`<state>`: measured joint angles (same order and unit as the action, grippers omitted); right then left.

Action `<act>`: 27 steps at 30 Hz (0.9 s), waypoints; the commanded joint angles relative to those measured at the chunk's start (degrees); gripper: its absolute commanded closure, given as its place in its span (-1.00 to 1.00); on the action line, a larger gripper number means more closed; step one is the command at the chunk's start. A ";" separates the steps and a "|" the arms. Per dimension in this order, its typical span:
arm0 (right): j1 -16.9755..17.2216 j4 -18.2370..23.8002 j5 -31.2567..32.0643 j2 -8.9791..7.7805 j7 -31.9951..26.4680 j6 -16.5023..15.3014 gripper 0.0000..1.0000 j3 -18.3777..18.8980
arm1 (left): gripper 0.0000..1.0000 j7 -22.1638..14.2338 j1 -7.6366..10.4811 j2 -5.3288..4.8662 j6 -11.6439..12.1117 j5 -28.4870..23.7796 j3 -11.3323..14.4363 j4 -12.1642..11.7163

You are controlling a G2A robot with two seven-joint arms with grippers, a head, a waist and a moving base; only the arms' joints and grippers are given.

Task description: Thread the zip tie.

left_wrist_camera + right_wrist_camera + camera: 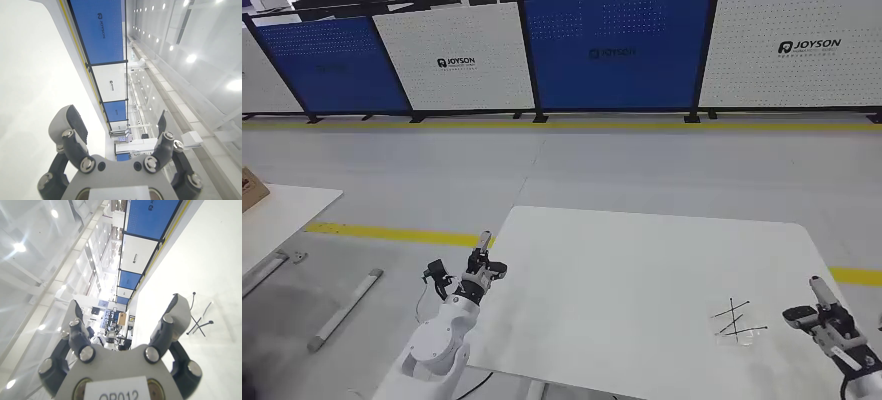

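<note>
Now, both claws hang released: your right gripper [125,300] just beside the zip ties [734,322], left gripper [119,109] well apart from them; you'd best pinch one clear of the crossing.

- We see a left arm [440,345] of white, rounded segments, with black fittings [474,285] at the wrist.
- The left gripper [121,117] and right gripper [126,303] share grey metal plates, black linkages and silver screws.
- Fingers [77,121] are grey shells with black ribbed pads; a white label [115,387] sits on the plate.

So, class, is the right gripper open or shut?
Open: the right gripper shows its two fingers spread wide apart, nothing held between them.
</note>
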<state>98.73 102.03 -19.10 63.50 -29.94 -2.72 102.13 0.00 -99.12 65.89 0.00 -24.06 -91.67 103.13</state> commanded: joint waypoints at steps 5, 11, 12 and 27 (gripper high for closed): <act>-0.44 -0.12 0.08 -0.17 -3.02 0.56 -1.00 -0.26 | -1.00 0.00 0.00 0.00 0.00 0.00 0.00 0.00; -9.02 -7.76 2.33 -2.57 -25.29 7.00 -1.00 3.82 | -1.00 0.00 0.00 0.00 0.00 0.00 0.00 0.00; -10.43 -8.89 4.00 -2.99 -27.61 8.60 -1.00 4.13 | -1.00 0.00 0.00 0.00 0.00 0.00 0.00 0.00; -19.67 -17.81 15.86 -5.37 -38.70 13.30 -1.00 1.43 | -1.00 0.00 0.00 0.00 0.00 0.00 0.00 0.00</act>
<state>79.06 84.22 -3.24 58.13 -68.64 10.58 103.55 0.00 -99.12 65.89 0.00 -24.06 -91.67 103.13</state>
